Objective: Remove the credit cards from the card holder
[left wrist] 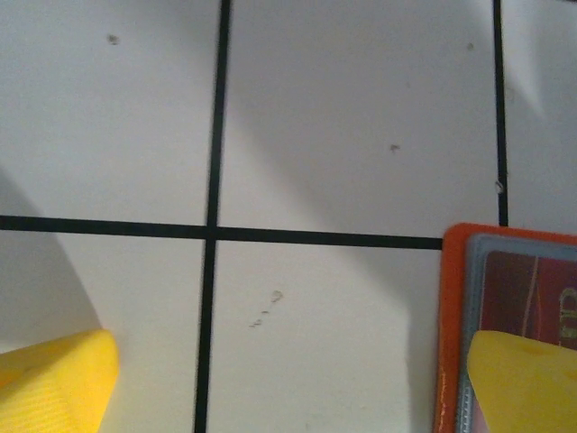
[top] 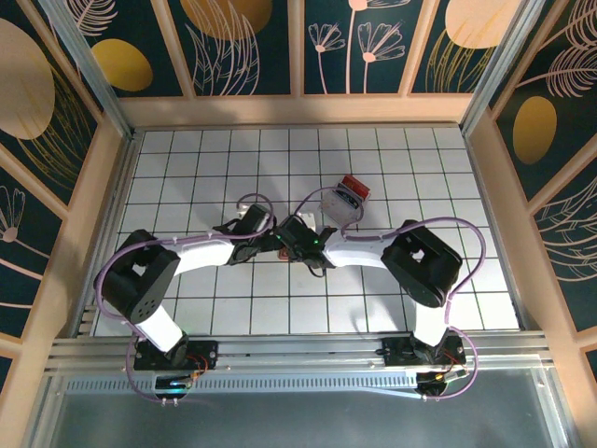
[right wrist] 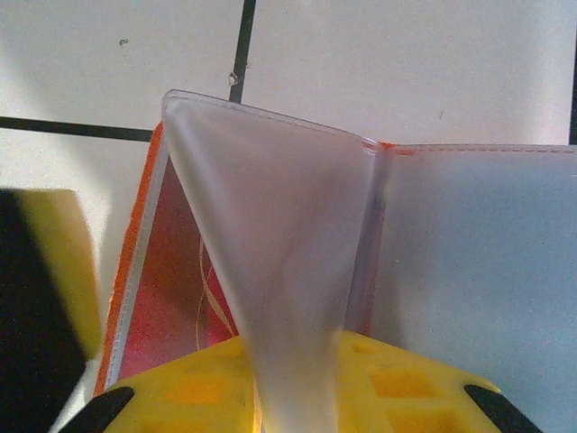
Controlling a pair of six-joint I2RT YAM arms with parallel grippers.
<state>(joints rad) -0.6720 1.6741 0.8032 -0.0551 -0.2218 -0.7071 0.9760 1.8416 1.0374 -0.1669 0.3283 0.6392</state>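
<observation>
From above, the left pincer (top: 276,240) and right pincer (top: 298,245) meet at mid-desk (top: 215,177), just near-left of a clear box (top: 343,198).

Left wrist: the pincer is released, pads wide apart, with one yellow pad (left wrist: 527,383) over a glossy red card (left wrist: 532,289) in the flat, orange-rimmed card holder (left wrist: 451,343).

Right wrist: the pincer is part open around the holder's frosted, floppy plastic leaf (right wrist: 270,234) — held up off the pocket.

Best to press that pad down and drag the slick card towards the pocket's open edge — slowly, with the leaf taut.
</observation>
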